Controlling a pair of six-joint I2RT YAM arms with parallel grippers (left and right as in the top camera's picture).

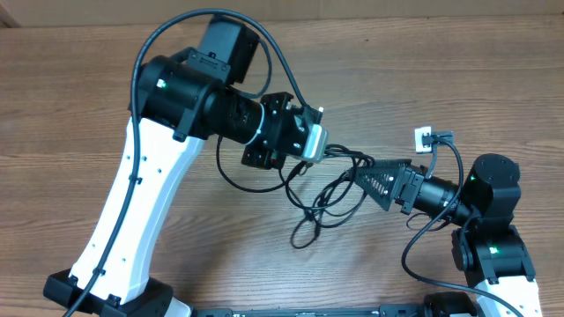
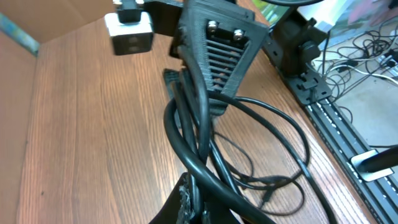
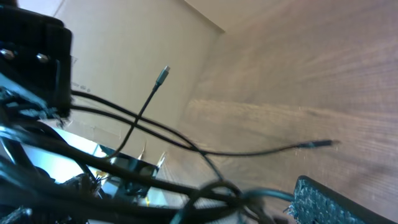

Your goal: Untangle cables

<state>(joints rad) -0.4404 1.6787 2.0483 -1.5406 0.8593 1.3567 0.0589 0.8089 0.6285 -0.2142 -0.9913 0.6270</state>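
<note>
The step in hand looks like parting the knot. The cables hang in tangled loops in the air between the two arms, and several strands rise into the left gripper, which is clamped on them. The right gripper reaches into the tangle with its jaws spread and strands between them; only one pad shows in its wrist view. A silver-tipped plug end stands free. Next, I judge, the right gripper must close on one loop or plug end alone and draw it away from the left's hold.
</note>
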